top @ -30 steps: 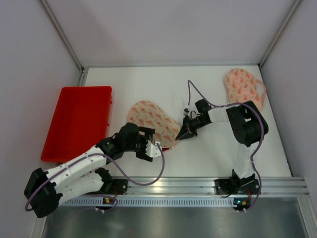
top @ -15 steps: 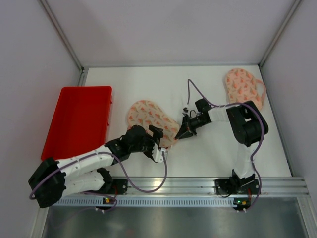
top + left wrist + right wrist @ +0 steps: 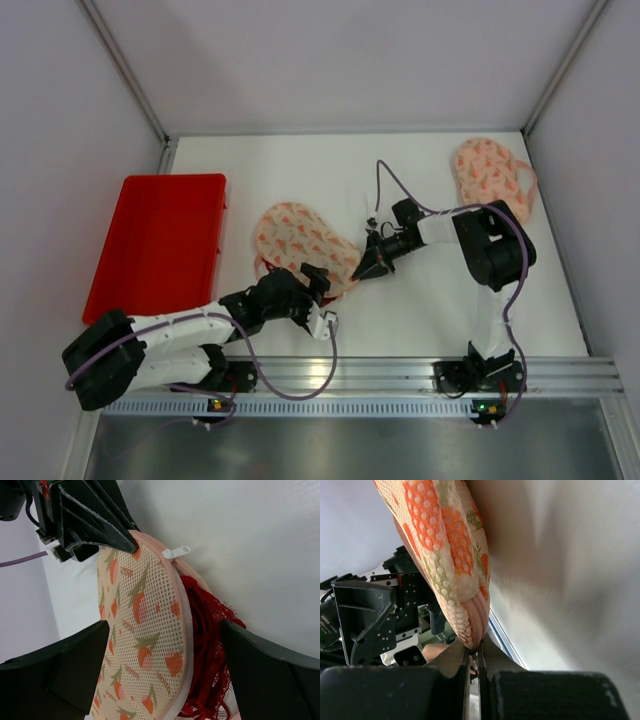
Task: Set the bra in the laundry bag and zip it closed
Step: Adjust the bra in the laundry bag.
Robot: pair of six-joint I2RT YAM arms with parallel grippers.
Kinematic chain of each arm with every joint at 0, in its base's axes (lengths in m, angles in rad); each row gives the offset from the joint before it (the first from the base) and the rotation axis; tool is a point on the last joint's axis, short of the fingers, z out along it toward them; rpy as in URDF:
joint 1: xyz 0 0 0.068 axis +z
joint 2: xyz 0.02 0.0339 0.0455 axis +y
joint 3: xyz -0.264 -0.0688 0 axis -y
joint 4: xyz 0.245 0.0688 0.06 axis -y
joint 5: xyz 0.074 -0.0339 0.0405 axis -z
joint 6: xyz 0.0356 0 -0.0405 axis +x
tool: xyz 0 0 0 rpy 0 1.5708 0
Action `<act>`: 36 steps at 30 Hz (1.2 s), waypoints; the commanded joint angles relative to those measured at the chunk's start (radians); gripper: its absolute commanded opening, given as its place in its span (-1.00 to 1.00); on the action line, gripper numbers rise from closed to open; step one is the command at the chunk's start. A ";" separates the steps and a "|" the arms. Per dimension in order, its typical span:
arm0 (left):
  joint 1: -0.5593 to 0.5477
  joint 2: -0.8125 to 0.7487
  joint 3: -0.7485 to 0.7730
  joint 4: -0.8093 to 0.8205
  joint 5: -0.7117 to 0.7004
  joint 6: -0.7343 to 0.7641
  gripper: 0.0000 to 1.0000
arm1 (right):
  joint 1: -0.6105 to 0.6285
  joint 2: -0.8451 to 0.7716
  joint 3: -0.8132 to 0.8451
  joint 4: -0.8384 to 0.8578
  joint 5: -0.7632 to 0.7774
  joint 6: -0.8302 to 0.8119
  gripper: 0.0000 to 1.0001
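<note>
The laundry bag (image 3: pixel 300 237) is a pink mesh pouch with a strawberry print, lying mid-table. My right gripper (image 3: pixel 366 268) is shut on its right-hand rim (image 3: pixel 474 630) and holds that edge up. The red lace bra (image 3: pixel 210 645) bulges out of the bag's open side, partly inside. A white zipper pull (image 3: pixel 176 553) sits on the rim near the right gripper. My left gripper (image 3: pixel 318 295) is open at the bag's near end, its fingers (image 3: pixel 65 665) straddling the bag (image 3: pixel 145 630) and the bra without touching them.
A red tray (image 3: pixel 155 245) lies at the left side of the table. A second strawberry-print bag (image 3: pixel 490 178) rests at the back right, close to the wall. The rail with the arm bases runs along the near edge.
My left arm has lowered its open gripper at the bag's near end. The right gripper has stayed shut on the rim.
</note>
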 commanded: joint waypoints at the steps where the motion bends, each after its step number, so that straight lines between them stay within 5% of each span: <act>1: -0.009 -0.011 -0.026 0.152 -0.051 0.013 0.97 | 0.006 -0.003 0.020 0.012 -0.053 -0.015 -1.00; 17: -0.009 -0.041 -0.002 0.133 -0.110 -0.084 0.97 | 0.016 -0.017 0.057 -0.120 0.025 -0.166 -1.00; 36: -0.007 0.378 0.092 0.654 -0.212 -0.073 0.97 | 0.037 0.026 0.080 -0.189 0.002 -0.227 -1.00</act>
